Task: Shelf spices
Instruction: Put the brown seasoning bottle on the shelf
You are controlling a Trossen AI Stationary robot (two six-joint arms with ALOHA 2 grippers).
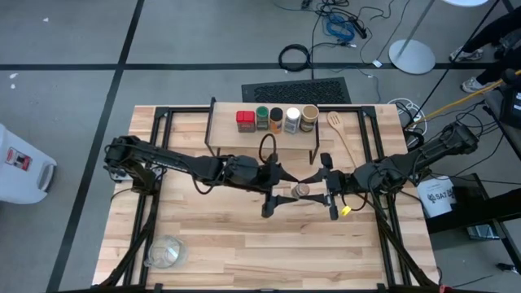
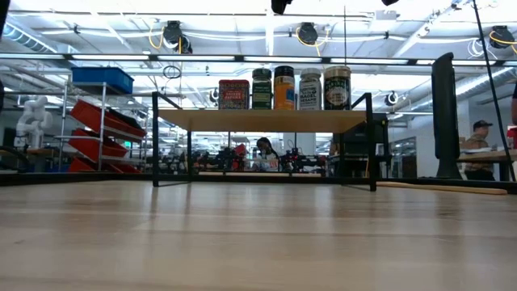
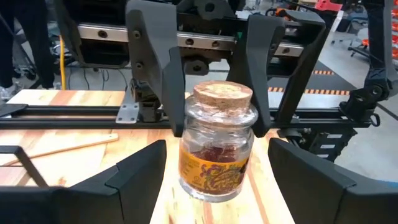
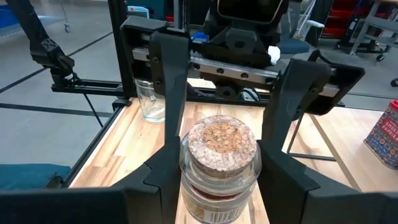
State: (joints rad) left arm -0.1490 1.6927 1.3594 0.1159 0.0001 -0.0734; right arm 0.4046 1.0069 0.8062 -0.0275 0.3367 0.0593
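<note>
A small glass jar with a cork lid (image 1: pixel 303 191) and an orange label hangs over the middle of the table, between both grippers. My right gripper (image 4: pixel 219 163) comes from the table's right and is shut on it. My left gripper (image 3: pixel 216 149) comes from the left and is open, with a finger on either side of the jar (image 3: pixel 216 152) and a gap at each side. The shelf (image 1: pixel 262 140) stands on its black legs at the far middle. On its plank (image 2: pixel 266 121) a red tin (image 1: pixel 245 120) and several lidded jars (image 1: pixel 285 120) stand in a row. My right gripper pinches the jar's glass body just below the cork lid (image 4: pixel 189 169) between its two fingers (image 4: pixel 163 180), one on each side. The fingers reach in about level from the table's right. The jar stands nearly upright in the hold, lifted clear of the table.
A wooden spoon (image 1: pixel 343 138) lies right of the shelf. A clear drinking glass sits at the near left. The black frame rails (image 1: pixel 155 203) run along both sides of the table. A person (image 2: pixel 480 139) sits in the room beyond it.
</note>
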